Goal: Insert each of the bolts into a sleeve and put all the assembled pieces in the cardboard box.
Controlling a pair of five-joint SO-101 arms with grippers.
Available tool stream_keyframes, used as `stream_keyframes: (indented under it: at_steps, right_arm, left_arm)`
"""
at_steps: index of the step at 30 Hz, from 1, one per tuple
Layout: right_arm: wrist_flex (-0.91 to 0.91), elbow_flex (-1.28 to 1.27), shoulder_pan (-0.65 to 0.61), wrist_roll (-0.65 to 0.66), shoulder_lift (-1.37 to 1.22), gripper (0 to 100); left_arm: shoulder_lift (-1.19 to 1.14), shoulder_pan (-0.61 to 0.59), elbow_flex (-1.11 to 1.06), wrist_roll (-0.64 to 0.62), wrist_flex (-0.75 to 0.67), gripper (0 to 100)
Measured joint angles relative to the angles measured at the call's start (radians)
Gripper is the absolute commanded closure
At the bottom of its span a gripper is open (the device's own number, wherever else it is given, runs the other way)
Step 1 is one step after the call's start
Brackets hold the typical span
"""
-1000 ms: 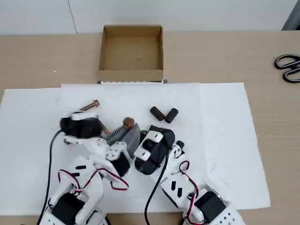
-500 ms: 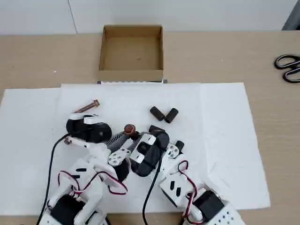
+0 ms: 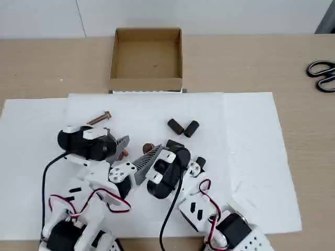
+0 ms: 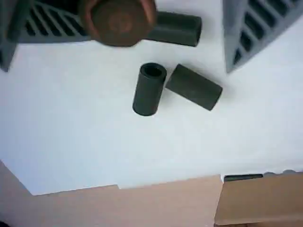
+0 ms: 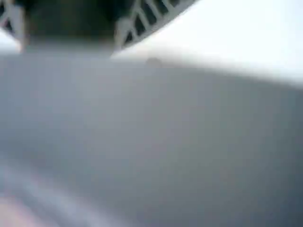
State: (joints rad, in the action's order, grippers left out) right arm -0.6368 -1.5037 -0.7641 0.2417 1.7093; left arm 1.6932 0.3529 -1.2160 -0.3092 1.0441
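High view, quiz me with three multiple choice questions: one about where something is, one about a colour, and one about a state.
1. The scissors lie: A on the white paper; B in the cardboard box; C on the bare table, near its right edge.
2. The loose sleeves are: A black; B white; C orange.
3. The cardboard box is: A open and empty; B shut; C full.

Answers:
1. C, they rest on wood well beyond the paper's edge.
2. A, both show dark against the white paper.
3. A, its open top shows a bare floor.
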Motion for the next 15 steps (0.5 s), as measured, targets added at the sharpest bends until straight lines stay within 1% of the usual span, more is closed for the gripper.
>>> stream_keyframes:
  at_steps: [2,4,6,7,9,12,15]
  right_arm:
    - [0.0,0.002,-0.002,0.0,0.0,99.5]
    - [0.0,-0.002,-0.003,0.0,0.0,99.5]
    - [0.0,0.0,0.009,0.0,0.0,99.5]
    - [0.0,0.0,0.023,-0.008,0.0,99.5]
    - [0.0,0.0,0.072,-0.061,0.0,99.5]
    - [-0.043,0.0,0.164,-0.155,0.0,99.5]
    - [-0.077,-0.002,0.229,-0.215,-0.002,99.5]
  left_arm:
    - [0.0,-0.008,0.026,-0.003,0.023,76]
    - [0.002,-0.009,0.051,0.0,0.04,84]
    - [0.005,-0.035,0.074,-0.012,0.041,96]
    - [0.014,-0.051,0.078,-0.02,0.043,100]
    - [0.014,-0.084,0.083,-0.021,0.043,98]
    - [0.015,-0.161,0.061,-0.017,0.043,99]
    - [0.006,-0.245,-0.021,0.051,0.041,99]
